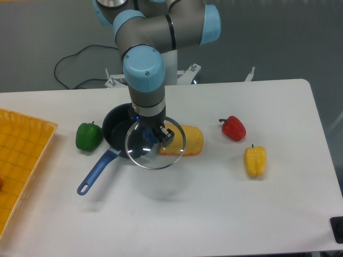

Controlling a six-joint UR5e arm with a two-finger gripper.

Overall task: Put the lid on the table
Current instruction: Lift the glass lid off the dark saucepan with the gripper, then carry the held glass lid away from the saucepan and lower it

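Just left of frame centre, the gripper (pixel 156 133) is clamped on the knob of the lid (pixel 155 142), which hangs level and apparently lifted, overlapping the right edge of the dark blue pot (pixel 115 131) and the left end of the yellow block (pixel 187 140). To set it down well, I'd carry it toward the lower middle of the frame, where the table (pixel 214 209) is bare, w/ the lid kept flat. Lower slowly till the rim touches, then release; glass rim could clip the pot or block if dropped too early.
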